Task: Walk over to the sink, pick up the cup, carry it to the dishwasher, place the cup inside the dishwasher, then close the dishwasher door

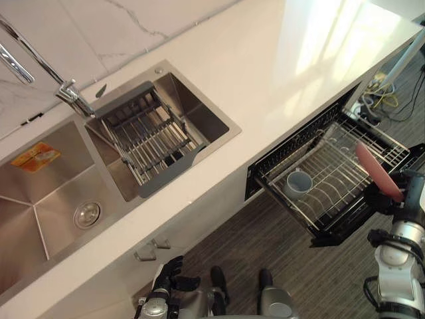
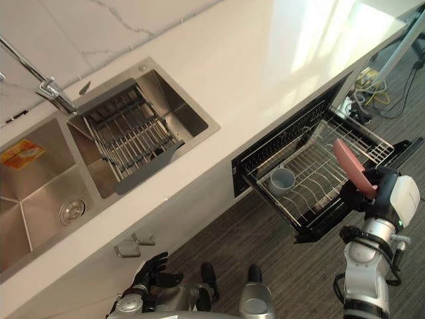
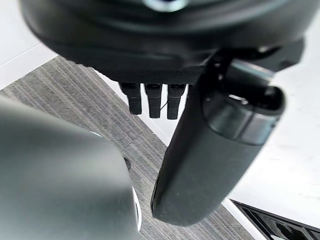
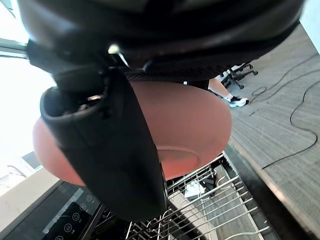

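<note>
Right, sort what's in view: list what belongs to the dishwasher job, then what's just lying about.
Job: cup, upright in the pulled-out dishwasher rack; sink; right hand, gripping a pink plate over that rack.
Lying about: drainer across the sink; tap; orange item in the other basin; left hand, idle, hanging low.

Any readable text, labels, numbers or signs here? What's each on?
Orange-yellow paper sticker on a wall of the stainless steel sink: printed, too blurred to read.
Black dishwasher door panel: small round symbols, too small to read.
Salmon-pink round plate in the right hand: no print visible.
Nothing legible anywhere.
</note>
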Controlling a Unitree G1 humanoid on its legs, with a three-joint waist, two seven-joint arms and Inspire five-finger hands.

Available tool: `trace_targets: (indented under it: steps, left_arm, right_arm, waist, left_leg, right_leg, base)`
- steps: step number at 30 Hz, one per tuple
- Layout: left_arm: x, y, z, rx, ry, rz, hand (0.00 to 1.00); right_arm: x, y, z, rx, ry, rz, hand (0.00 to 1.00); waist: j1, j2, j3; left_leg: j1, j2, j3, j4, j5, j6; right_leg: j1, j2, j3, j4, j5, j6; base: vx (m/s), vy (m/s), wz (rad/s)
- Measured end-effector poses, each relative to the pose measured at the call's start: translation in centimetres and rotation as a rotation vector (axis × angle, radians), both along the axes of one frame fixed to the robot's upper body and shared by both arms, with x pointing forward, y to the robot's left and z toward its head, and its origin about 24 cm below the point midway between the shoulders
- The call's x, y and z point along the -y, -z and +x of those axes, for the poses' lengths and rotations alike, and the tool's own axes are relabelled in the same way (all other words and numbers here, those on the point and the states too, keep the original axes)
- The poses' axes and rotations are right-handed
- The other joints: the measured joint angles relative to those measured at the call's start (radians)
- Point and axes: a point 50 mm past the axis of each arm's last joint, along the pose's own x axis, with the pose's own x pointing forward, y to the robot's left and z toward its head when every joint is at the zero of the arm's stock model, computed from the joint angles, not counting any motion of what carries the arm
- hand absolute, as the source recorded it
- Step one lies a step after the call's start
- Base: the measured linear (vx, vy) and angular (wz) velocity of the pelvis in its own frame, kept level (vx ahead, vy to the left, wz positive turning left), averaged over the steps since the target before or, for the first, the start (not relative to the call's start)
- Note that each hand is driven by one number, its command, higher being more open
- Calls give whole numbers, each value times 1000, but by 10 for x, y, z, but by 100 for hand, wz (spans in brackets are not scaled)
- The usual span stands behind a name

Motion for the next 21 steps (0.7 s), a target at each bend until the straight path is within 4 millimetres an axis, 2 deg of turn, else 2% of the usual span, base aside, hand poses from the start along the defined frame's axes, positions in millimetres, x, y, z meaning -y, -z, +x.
trace_targets:
  steps: [3, 7, 11, 15, 21]
  left_arm:
    - [1, -5, 12, 37, -7, -11, 90]
    - [1, -10, 24, 75, -17, -20, 90]
    - [1, -12, 27, 90, -25, -26, 90]
    - [1, -17, 35, 130, -44, -34, 90]
    - [1, -20, 40, 148, -51, -35, 90]
  right_arm:
    - [-1, -14, 16, 60, -27, 19, 30]
    - [-3, -18, 33, 123, -60, 125, 30]
    - [-8, -17, 46, 125, -105, 176, 30]
    - [-10, -32, 64, 139, -161, 176, 30]
    - [-14, -42, 80, 160, -203, 220, 30]
  waist:
    - [-1, 1, 43]
    - [0, -5, 90]
    - [2, -5, 102]
    - [4, -4, 142]
    - [23, -5, 149]
  left_leg:
    - [-38, 0, 0, 7, 7, 2]
    - [-65, 0, 0, 5, 21, 2]
    - [-75, 0, -2, 8, 22, 2]
    - [-92, 1, -10, 20, 22, 1]
    - [-120, 2, -24, 30, 24, -2]
  right_leg:
    - [-53, -3, 2, 40, -8, -4]
    - [-98, -6, 3, 77, -20, -9]
    - [-116, -7, 3, 97, -32, -12]
    - [-135, -7, 3, 121, -43, -16]
    - [-167, -7, 1, 147, -51, -23]
  base:
    - [-66, -10, 1]
    - [-13, -7, 1]
    - [18, -11, 0]
    - [0, 0, 0]
    - [-1, -2, 1]
